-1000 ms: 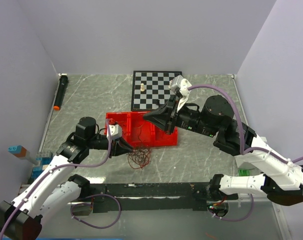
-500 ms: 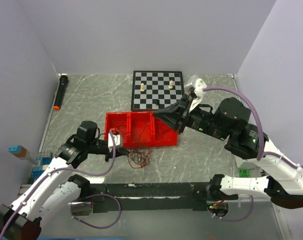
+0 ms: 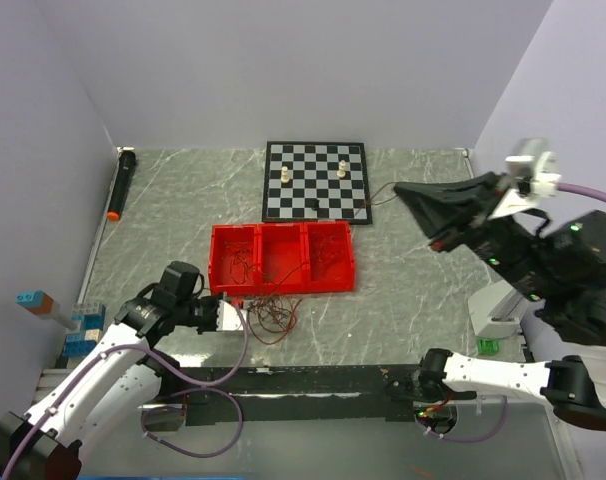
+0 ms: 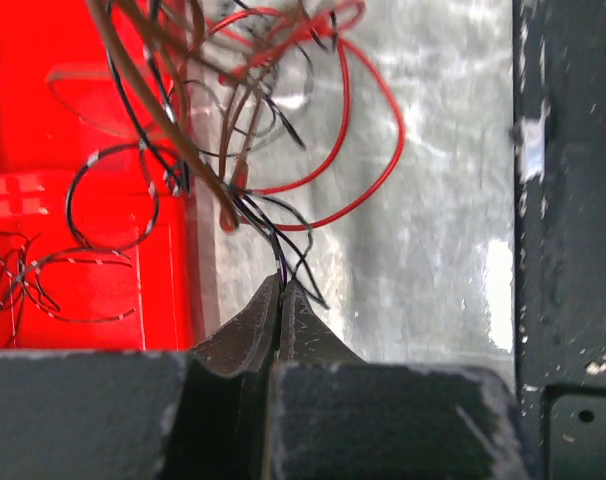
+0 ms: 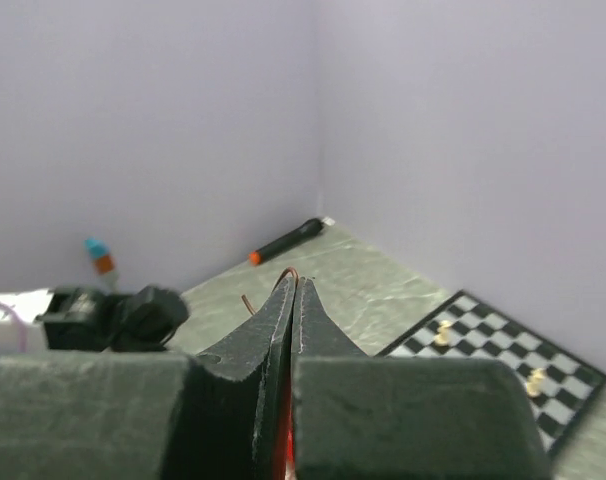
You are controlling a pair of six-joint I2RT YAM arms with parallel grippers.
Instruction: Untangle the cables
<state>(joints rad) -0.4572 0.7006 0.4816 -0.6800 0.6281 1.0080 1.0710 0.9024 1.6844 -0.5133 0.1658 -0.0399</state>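
Thin red and dark cables [image 3: 272, 316] bunched against near wall of red tray [image 3: 281, 228], a few loops inside it. By tray's near-left corner, left gripper [image 4: 281, 292] pinched tight on dark strands. Beyond tray's far-right corner, right gripper [image 3: 401, 189] clamped on one reddish-brown strand.

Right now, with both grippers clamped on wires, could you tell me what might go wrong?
The right gripper holds a thin strand by the chessboard; it might sweep the chess pieces. The cables drape over the wall of the red bin, so a tug by the left gripper may drag it.
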